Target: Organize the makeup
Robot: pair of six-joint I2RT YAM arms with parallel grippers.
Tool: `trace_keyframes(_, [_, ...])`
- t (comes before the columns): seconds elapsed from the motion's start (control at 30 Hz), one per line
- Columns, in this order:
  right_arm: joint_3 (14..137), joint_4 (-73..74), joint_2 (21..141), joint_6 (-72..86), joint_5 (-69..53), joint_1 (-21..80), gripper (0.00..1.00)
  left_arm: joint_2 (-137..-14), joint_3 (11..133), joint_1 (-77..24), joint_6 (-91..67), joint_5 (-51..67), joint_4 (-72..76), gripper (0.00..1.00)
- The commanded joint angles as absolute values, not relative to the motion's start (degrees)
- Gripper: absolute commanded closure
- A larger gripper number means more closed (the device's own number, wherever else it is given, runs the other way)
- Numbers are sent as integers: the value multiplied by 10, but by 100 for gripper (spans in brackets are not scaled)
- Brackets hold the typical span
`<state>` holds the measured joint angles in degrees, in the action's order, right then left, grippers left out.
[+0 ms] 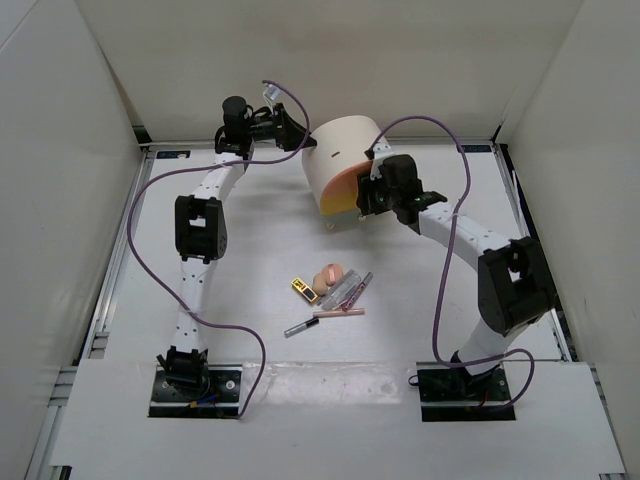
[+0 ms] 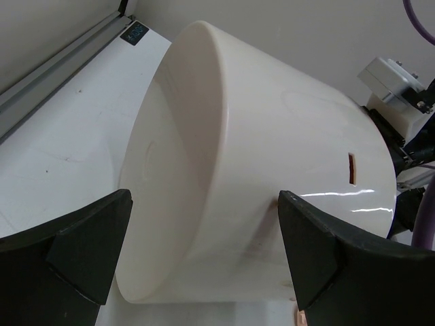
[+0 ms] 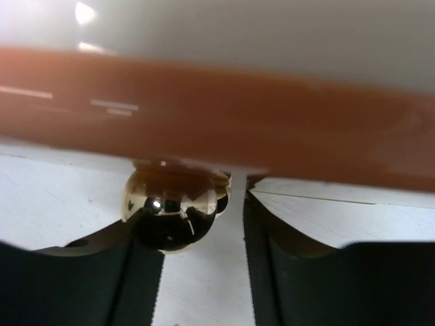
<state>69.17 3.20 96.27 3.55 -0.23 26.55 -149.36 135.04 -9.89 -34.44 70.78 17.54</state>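
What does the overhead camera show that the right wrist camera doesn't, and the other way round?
Only the top view: left arm, right arm, the whole cream box, and the makeup loose on the table. Only the right wrist view: a shiny gold ball close up under the orange front, by the right hand. Both: that box's orange front.

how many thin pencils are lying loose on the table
2. A peach-pink pencil lies along the near edge of the makeup pile; a dark pencil lies just left of it, apart. Others may be hidden in the pile.
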Motion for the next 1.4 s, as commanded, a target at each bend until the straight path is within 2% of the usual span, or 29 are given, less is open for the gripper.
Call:
trace_keyframes(0.0, [720, -28, 970, 35, -30, 258, 52, -1450, 1350, -100, -328, 701, 164, 2])
trace_keyframes(0.07, [718, -34, 970, 35, -34, 257, 61, -1448, 1350, -100, -328, 700, 163, 2])
trace_keyframes(0.1, [715, -35, 969, 39, -40, 257, 70, -1448, 1350, -100, -328, 700, 162, 2])
trace_keyframes(0.17, [711, -32, 963, 39, -46, 260, 77, -1448, 1348, -100, -328, 698, 159, 2])
trace_keyframes(0.2, [705, -29, 963, 39, -47, 256, 84, -1448, 1347, -101, -326, 694, 158, 2])
trace_keyframes(0.37, [659, 16, 930, 42, -48, 258, 89, -1441, 1345, -99, -309, 679, 135, 2])
trace_keyframes(0.73, [526, 123, 752, 91, -25, 262, 85, -1403, 1318, -98, -208, 612, 27, 2])
trace_keyframes(0.93, [531, 113, 759, 81, -18, 262, 79, -1383, 1313, -98, -177, 582, -23, 2])
trace_keyframes(1.23, [559, 42, 809, 74, -7, 260, 77, -1301, 1294, -88, -103, 468, -144, 2])
trace_keyframes(1.3, [567, 39, 815, 74, -18, 264, 74, -1280, 1282, -84, -95, 429, -162, 2])
trace_keyframes(1.37, [563, 32, 814, 74, -18, 260, 66, -1250, 1274, -77, -85, 390, -197, 2])
